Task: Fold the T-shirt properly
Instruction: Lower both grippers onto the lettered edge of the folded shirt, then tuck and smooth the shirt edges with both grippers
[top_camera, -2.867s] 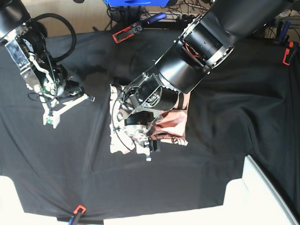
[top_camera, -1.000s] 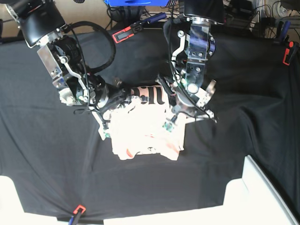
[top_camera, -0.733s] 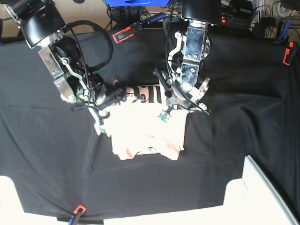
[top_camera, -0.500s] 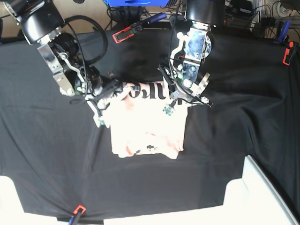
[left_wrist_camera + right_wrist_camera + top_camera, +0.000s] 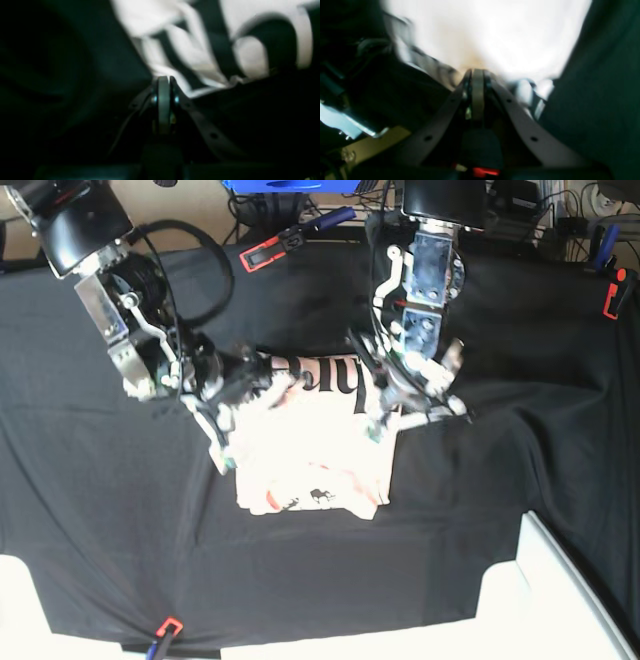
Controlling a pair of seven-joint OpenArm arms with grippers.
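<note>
The pale pink T-shirt (image 5: 310, 465) lies folded into a rough rectangle in the middle of the black table cloth (image 5: 520, 430), with a band of black lettering along its far edge. My left gripper (image 5: 376, 430) pinches the shirt's left side. In the left wrist view its shut tips (image 5: 163, 80) meet the lettered fabric (image 5: 195, 57). My right gripper (image 5: 226, 458) grips the shirt's right edge. In the right wrist view its closed tips (image 5: 477, 72) press into bright pale cloth (image 5: 495, 37). Both wrist views are blurred.
Orange-and-black clamps hold the cloth at the far edge (image 5: 270, 250), the right edge (image 5: 612, 298) and the near edge (image 5: 165, 627). A white container (image 5: 560, 600) sits at the near right corner. Cables and a blue object (image 5: 290, 185) lie beyond the table.
My left gripper closed and my right one stayed shut at the shirt's far corners; both moved slightly away and then back toward the near side. The lettered band shifted with them. The shirt's outline is about as wide as before.
</note>
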